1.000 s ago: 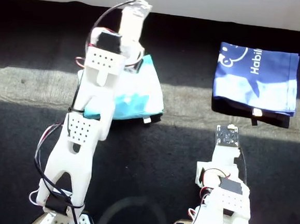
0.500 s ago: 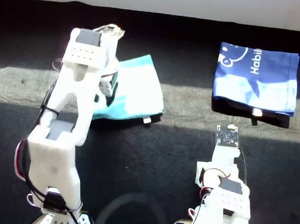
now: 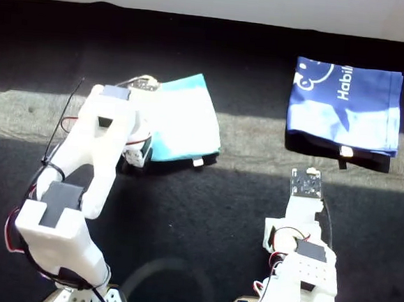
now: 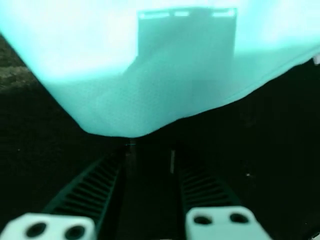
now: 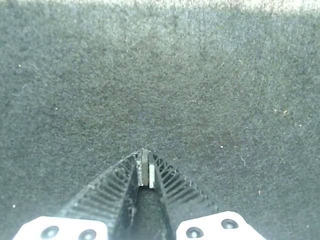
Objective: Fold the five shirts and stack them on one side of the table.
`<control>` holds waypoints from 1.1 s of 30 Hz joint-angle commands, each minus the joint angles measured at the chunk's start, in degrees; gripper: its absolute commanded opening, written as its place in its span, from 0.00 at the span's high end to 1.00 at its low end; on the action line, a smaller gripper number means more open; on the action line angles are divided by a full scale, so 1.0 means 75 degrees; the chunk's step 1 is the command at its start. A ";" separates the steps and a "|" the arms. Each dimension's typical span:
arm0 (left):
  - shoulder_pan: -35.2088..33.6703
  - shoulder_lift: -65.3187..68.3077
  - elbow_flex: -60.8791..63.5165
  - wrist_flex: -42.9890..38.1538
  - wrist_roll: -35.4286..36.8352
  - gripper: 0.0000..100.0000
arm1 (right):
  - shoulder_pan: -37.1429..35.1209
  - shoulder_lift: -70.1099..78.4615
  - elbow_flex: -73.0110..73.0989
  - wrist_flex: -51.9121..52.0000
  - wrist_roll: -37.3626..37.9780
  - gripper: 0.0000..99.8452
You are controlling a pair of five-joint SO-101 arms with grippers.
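Two shirts apart: teal shirt by slightly open left pincer, blue shirt beyond closed right pincer.

A light turquoise shirt lies folded into a slightly skewed rectangle at about 11 o'clock on the counter, with a small white tag at its near edge. At 1 o'clock a royal blue shirt with white print lies folded flat on a dark folded shirt, which shows along its near edge.
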 commanded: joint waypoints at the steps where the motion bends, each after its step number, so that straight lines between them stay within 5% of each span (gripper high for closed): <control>1: 0.0053 -0.0979 -0.1002 0.0563 -0.0023 0.87 | 0.0029 0.0006 0.0076 -0.0135 -0.0070 0.99; 5: 0.0006 -0.1260 -0.1272 0.0270 -0.0023 0.89 | 0.0029 0.0006 0.0076 -0.0135 -0.0070 0.99; 8: 0.0029 -0.1119 -0.1026 -0.0399 -0.0012 1.00 | 0.0029 0.0006 0.0076 -0.0135 -0.0070 0.99; 18: -0.0147 0.0545 -0.1002 -0.0727 0.0000 0.99 | 0.0029 0.0006 0.0076 -0.0135 -0.0070 0.99; 33: -0.0170 0.0522 -0.0393 -0.0949 0.0176 0.99 | 0.0029 0.0006 0.0064 -0.0135 -0.0070 0.99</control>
